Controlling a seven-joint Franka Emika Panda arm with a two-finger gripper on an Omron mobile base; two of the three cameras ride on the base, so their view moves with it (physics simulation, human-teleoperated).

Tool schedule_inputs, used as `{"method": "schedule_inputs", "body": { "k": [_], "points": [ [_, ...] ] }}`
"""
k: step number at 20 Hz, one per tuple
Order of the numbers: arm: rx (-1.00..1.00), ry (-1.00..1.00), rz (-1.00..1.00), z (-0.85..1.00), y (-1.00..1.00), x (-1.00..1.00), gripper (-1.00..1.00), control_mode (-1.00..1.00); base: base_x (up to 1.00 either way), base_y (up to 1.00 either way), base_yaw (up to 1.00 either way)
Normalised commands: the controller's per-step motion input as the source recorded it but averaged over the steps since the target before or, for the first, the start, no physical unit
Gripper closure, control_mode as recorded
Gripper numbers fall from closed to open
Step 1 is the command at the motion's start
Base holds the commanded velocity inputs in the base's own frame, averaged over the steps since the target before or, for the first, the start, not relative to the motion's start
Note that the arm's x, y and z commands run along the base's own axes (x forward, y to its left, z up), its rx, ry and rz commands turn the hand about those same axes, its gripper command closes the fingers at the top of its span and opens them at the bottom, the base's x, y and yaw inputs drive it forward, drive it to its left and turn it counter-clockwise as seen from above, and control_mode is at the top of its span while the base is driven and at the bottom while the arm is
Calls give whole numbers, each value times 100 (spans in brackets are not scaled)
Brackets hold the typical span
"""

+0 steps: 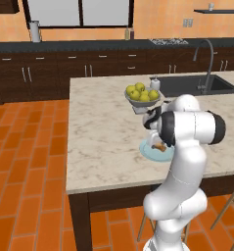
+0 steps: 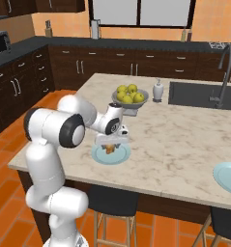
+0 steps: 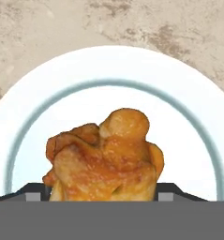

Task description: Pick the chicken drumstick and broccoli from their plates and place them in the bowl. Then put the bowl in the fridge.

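Directly below the tool, chicken drumstick on plate

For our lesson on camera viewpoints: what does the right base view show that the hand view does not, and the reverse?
The right base view alone shows the fruit bowl, the soap bottle, the sink and a second plate at the counter's right edge. The hand view alone shows the chicken drumstick's glazed, lumpy surface close up. Both show the drumstick on its plate under the gripper.
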Motion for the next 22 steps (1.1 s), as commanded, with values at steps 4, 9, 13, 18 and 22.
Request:
{"method": "schedule_inputs", "body": {
  "k": [4, 9, 13, 18, 22],
  "points": [
    [2, 0, 0, 66, 9, -91, 100, -100, 0, 0, 0],
    [0, -12, 0, 71, 19, -83, 100, -100, 0, 0, 0],
    [0, -6, -2, 81, 32, -77, 100, -100, 0, 0, 0],
    [0, -1, -1, 70, 30, -67, 100, -100, 0, 0, 0],
    [0, -17, 0, 27, 1, -100, 100, -100, 0, 0, 0]
  ]
}}
